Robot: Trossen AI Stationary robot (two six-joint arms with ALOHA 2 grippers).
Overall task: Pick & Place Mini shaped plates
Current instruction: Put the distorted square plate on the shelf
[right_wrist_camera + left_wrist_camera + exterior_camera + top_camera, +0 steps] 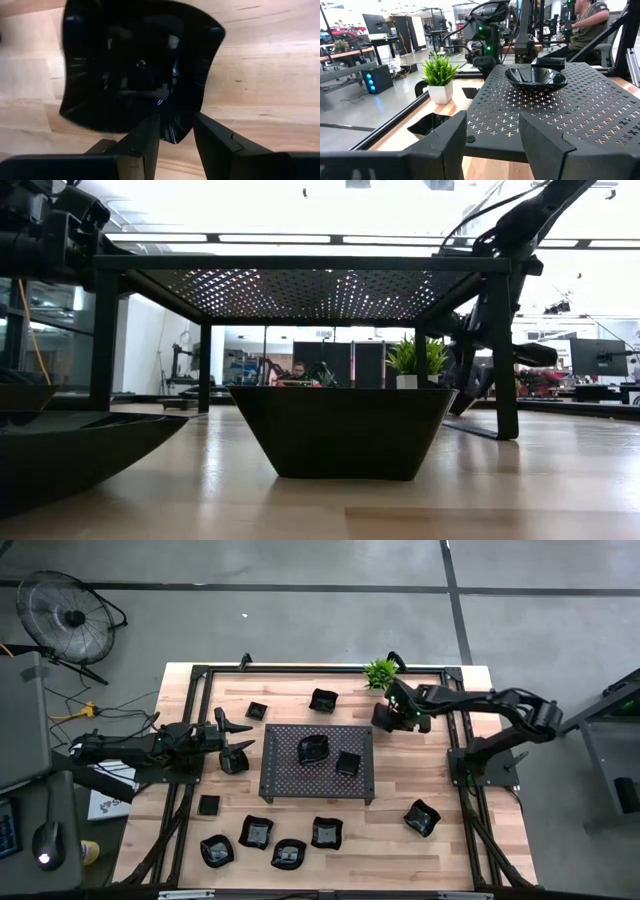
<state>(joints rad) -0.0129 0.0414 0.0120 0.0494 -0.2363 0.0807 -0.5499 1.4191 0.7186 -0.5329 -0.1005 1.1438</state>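
My right gripper [176,131] sits at the upper right of the high view beside the small green plant [380,672], its fingers astride the rim of a wavy-edged black plate [140,65] on the tabletop [480,840], not yet clamped on that edge. My left gripper [237,738] waits at the left of the perforated tray [275,780], fingers apart and holding nothing. Two plates lie on the tray, a round one [313,749] and a square one [348,763], with the others scattered along the lower and upper tabletop.
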